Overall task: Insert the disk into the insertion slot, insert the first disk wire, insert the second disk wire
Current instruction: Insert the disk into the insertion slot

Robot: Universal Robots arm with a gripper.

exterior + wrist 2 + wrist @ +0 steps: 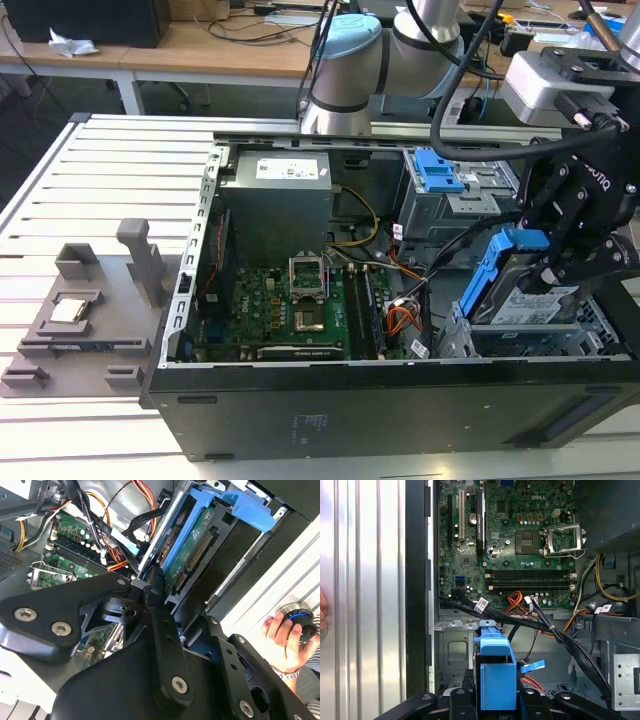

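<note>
The disk [535,303], a silver drive with a white label in a blue carrier, sits tilted over the insertion slot [462,338] at the exterior view's right end of the open computer case. My gripper [548,268] is shut on the carrier's raised blue end. In the first wrist view the blue carrier [495,677] stands between my black fingers [457,700], above the grey metal slot floor [454,652]. The second wrist view shows the disk's green circuit side [192,542] just past my fingers [156,605].
The motherboard [300,300] fills the case's middle, with the power supply [275,195] behind it. Black and orange cables [520,611] cross beside the slot. A taller cage with a blue latch [438,172] stands behind. A person's hand [280,642] holds a round device outside the case.
</note>
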